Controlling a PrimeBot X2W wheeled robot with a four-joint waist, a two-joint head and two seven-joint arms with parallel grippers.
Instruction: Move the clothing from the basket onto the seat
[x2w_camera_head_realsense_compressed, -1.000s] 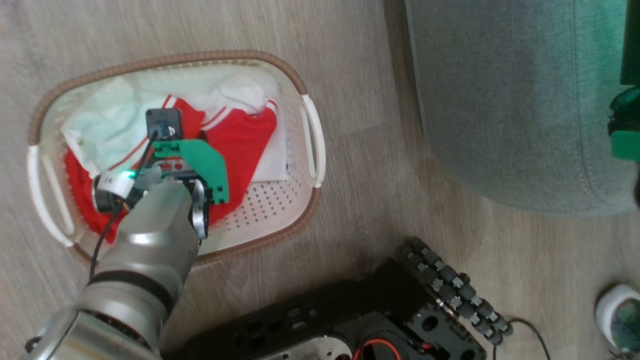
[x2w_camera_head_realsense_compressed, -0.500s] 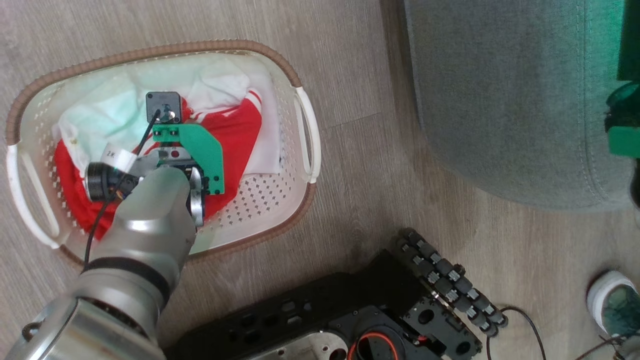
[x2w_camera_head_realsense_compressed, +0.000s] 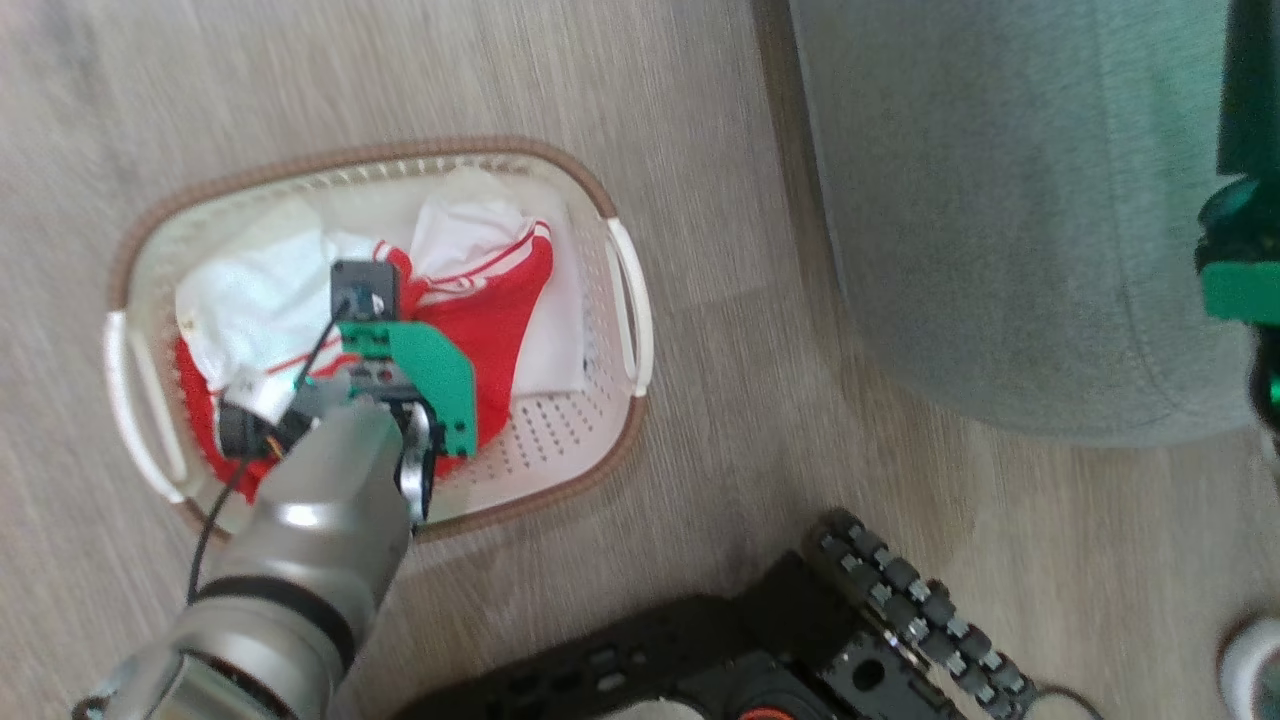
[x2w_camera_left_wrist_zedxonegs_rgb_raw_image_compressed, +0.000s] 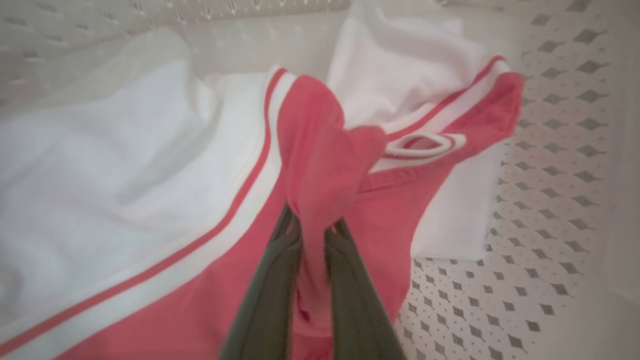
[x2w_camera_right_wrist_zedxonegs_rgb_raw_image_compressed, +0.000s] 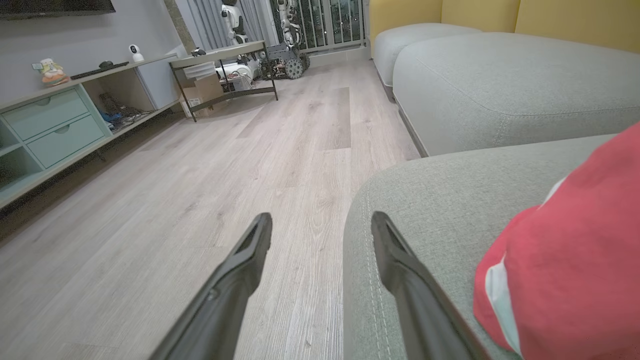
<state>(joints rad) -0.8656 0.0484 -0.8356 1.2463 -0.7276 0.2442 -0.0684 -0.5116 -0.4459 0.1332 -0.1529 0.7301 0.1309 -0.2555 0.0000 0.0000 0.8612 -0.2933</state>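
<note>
1. Now my left pincer (x2w_camera_left_wrist_zedxonegs_rgb_raw_image_compressed: 312, 225) is clenched on a bunched fold of the red clothing (x2w_camera_left_wrist_zedxonegs_rgb_raw_image_compressed: 320, 145). The fold stands up between the two dark fingers, and the rest of the cloth drops from it into the pile.
2. The clothing lies in the basket (x2w_camera_head_realsense_compressed: 560, 445), which sits on the wood floor (x2w_camera_head_realsense_compressed: 700, 420). Red jersey with white stripes and white panels covers the left and middle of the basket, and the right end of its dotted bottom is bare.
3. What the coming move turns on, I judge, is direction. The seat (x2w_camera_head_realsense_compressed: 1000, 200) lies to my right of the basket, with a strip of floor between them, so the carry goes up first and then across to the right.
4. The garment's long run lies roughly left to right along the basket, and I hold it near the middle. I expect both ends to trail below my grip, so the lift needs enough height to clear the rim on the seat side.
5. My right pincer (x2w_camera_right_wrist_zedxonegs_rgb_raw_image_compressed: 320, 217) is released, fingers wide apart and holding nothing. It hovers at the corner of the seat, nearer to it than my left. A red piece (x2w_camera_right_wrist_zedxonegs_rgb_raw_image_compressed: 575, 250) with a white patch lies on the cushion just beside it.
6. Whether my grip has caught one layer or more, I cannot tell.
</note>
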